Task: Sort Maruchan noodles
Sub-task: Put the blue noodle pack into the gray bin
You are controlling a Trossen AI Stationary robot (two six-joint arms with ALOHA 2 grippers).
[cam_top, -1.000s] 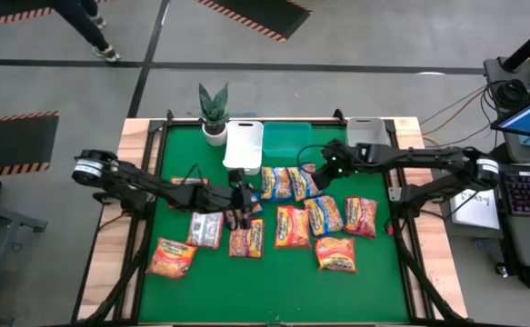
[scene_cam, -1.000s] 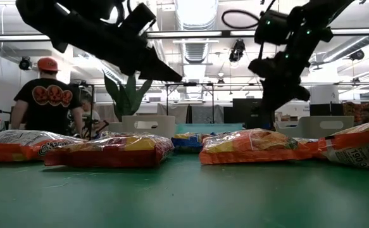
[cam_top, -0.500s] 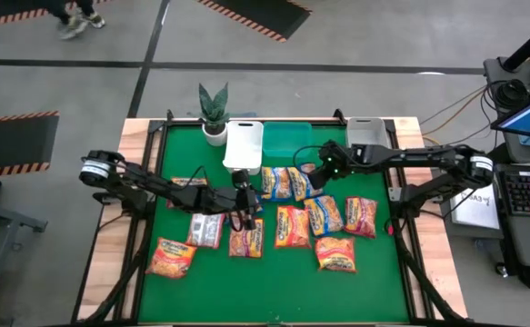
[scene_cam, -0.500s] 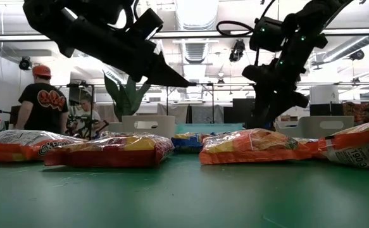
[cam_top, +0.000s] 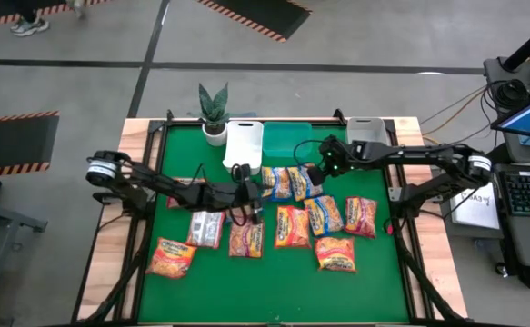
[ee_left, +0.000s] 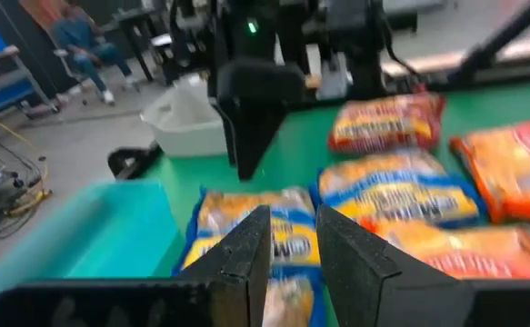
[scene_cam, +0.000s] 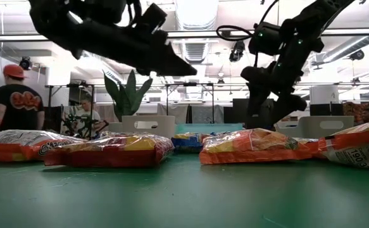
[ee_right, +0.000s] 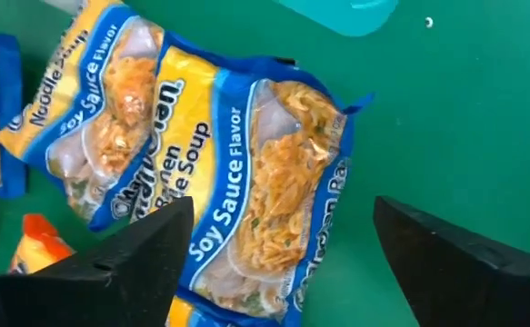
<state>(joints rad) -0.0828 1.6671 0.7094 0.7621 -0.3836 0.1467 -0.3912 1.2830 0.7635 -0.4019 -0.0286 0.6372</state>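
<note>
Green mat (cam_top: pixel 374 282) covers table, wood border around. Grey workshop floor beyond; person in orange cap (scene_cam: pixel 10 101) stands far back in room.

Counts: three bins at far edge, white (cam_top: pixel 244 143), teal (cam_top: pixel 286 138), grey (cam_top: pixel 366 130); one potted plant (cam_top: pixel 214 113); roughly ten noodle packets (cam_top: pixel 292 227) mid-mat.

Right gripper (ee_right: pixel 278 241) spread wide, hovering directly over blue soy-sauce packet (ee_right: pixel 269 195); second blue packet (ee_right: pixel 110 118) beside.

Left gripper (ee_left: pixel 292 250) fingers narrowly apart, empty, blue packet (ee_left: pixel 246 222) just ahead.
</note>
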